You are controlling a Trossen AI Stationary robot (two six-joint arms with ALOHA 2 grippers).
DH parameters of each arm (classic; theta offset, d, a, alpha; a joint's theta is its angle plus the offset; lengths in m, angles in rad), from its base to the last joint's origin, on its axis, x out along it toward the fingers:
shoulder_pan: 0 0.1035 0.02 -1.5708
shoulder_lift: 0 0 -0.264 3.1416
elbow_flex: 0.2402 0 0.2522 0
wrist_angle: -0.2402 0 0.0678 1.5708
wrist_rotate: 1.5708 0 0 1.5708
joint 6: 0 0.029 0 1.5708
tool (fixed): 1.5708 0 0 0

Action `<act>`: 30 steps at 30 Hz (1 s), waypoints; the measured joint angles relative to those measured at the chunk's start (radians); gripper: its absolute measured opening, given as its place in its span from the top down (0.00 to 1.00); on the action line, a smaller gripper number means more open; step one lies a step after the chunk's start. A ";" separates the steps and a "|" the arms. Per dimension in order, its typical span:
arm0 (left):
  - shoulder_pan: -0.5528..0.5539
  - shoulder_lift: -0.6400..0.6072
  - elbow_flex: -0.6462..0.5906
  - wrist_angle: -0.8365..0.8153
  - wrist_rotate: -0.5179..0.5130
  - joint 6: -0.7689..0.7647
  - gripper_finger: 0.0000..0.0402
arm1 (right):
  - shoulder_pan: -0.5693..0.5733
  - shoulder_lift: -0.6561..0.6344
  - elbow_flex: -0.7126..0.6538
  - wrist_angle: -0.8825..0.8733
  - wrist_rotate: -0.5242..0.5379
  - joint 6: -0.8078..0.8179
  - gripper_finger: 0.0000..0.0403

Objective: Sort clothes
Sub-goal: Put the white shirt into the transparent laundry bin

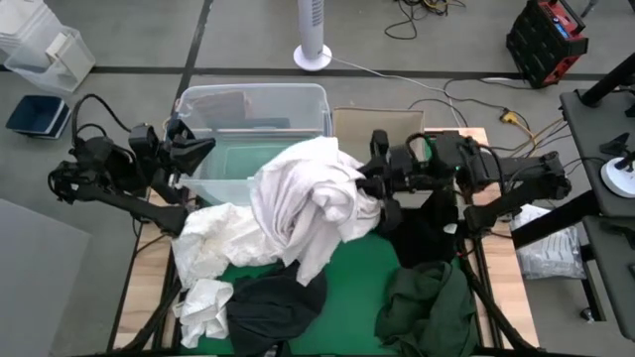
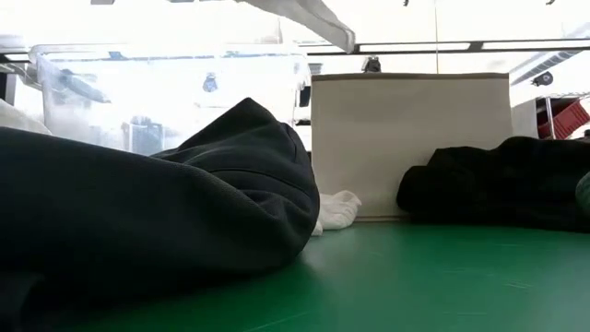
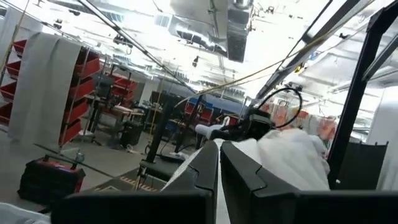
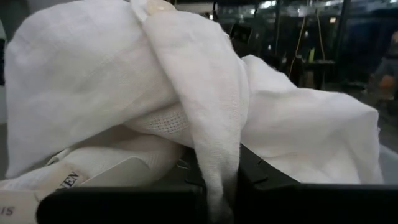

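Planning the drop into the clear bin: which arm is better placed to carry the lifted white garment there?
Probably the right: its gripper is shut on the white garment beside the clear bin. The left gripper holds nothing.

A cream sewn-in label [image 4: 62,182] is showing on the white garment [image 4: 112,87] in the right wrist view. Only dark letter fragments are showing on it, something like "EN" and "IS"; the full word cannot be made out. Nothing else is readable.
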 joint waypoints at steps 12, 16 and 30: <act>0.000 -0.050 0.000 0.047 -0.077 0.000 1.00 | -0.157 0.036 0.000 0.246 -0.033 0.040 0.95; 0.000 -0.068 0.000 0.047 -0.077 0.000 1.00 | -0.202 0.080 0.000 0.368 -0.031 0.040 0.95; 0.000 -0.102 0.000 0.155 -0.079 0.113 1.00 | -0.319 0.302 0.000 0.772 0.019 0.040 0.95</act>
